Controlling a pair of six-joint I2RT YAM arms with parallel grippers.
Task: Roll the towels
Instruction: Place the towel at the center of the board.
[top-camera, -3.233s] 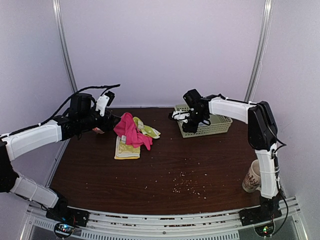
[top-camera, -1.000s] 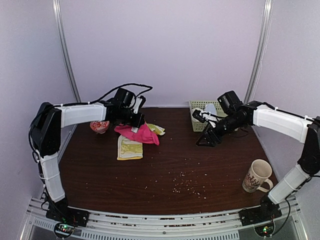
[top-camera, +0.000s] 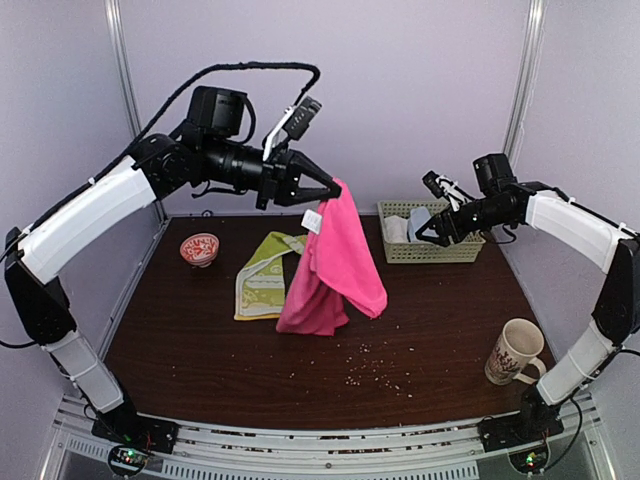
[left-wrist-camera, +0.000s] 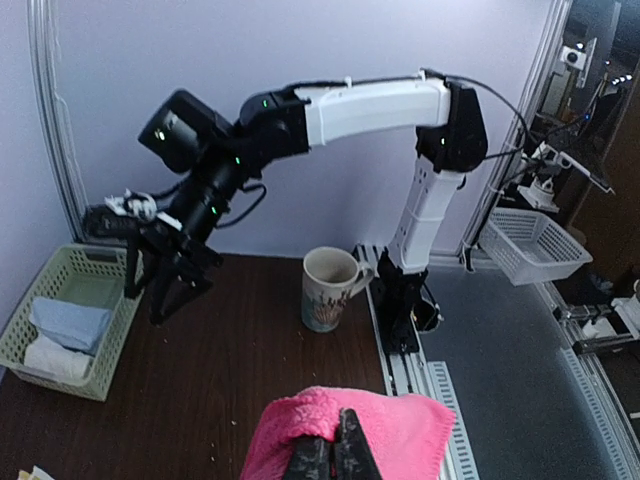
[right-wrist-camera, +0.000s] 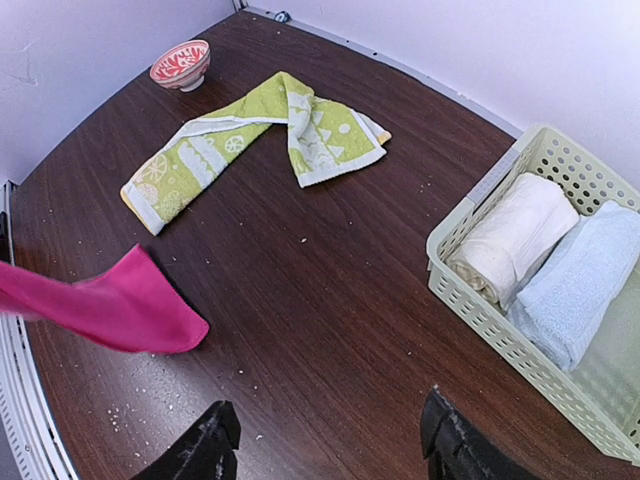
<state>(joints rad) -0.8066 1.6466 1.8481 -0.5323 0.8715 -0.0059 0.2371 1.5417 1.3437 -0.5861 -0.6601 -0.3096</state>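
A robotics lab's test cell: plain white panels (top-camera: 400, 90) on aluminium posts (top-camera: 122, 60) enclose the dark desk (top-camera: 200, 350), the left arm (top-camera: 90, 215) and right arm (top-camera: 575, 225) rise from a metal rail (top-camera: 330, 450) along the desk's near edge, and a rig bench (left-wrist-camera: 590, 320) stands beside the desk.

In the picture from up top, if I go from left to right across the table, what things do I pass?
red bowl → yellow-green towel → pink towel → basket → mug

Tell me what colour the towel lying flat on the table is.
The flat cloth towel is yellow-green with cream patterns, clearest in right wrist view.
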